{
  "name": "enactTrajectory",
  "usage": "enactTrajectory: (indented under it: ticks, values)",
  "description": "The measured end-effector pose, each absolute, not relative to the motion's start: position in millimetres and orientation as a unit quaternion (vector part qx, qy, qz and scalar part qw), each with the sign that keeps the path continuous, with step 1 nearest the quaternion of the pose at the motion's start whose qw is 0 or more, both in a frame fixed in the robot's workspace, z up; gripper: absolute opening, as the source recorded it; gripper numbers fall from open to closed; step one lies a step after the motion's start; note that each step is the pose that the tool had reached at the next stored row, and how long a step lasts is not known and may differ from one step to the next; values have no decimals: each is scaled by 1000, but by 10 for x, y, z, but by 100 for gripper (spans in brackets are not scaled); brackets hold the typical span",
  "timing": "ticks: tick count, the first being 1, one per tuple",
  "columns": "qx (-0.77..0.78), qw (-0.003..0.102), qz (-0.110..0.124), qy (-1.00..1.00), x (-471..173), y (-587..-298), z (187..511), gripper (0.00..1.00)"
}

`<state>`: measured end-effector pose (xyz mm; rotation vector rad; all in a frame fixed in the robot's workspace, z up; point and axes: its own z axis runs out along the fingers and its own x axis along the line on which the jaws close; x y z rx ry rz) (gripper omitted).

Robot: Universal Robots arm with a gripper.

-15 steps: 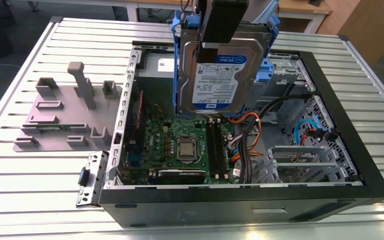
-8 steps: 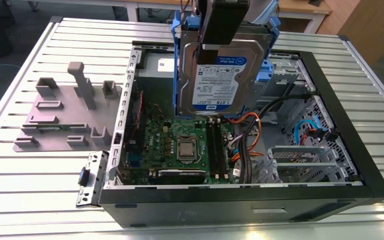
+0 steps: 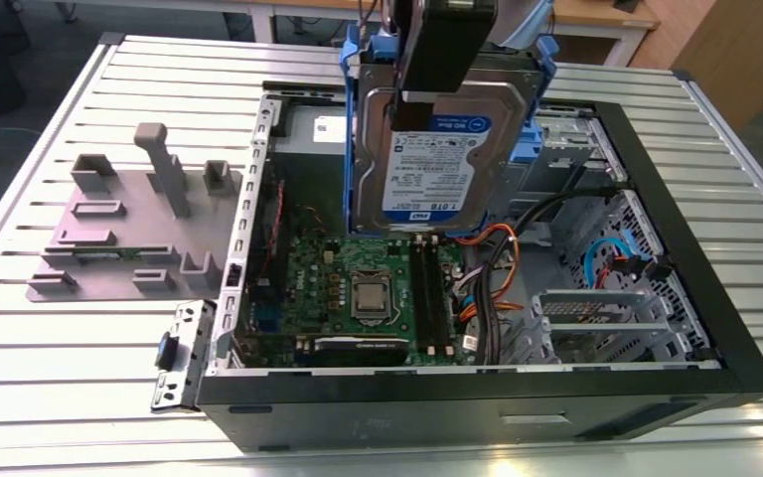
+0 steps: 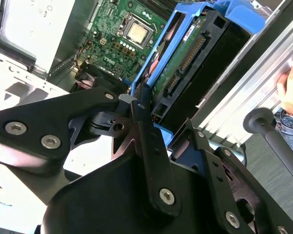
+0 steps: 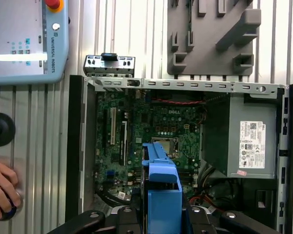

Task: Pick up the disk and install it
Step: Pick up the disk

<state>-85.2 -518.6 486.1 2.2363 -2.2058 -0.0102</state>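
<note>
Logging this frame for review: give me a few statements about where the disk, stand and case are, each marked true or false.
1. The gripper holds the disk above the open case. True.
2. The disk lies flat on the table. False: it hangs upright over the motherboard, clear of the table.
3. The grey stand sits on the table outside the case, on the exterior view's left. True.
4. The stand holds another disk. False: none sits on it.
5. A person's hand is on the table beside the case. True.
</note>
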Motion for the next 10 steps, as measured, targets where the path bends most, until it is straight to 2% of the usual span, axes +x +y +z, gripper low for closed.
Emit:
enactTrajectory:
  ticks: [10]
  values:
    - [712, 0, -3, -702, -852, -5222, 4860, 36]
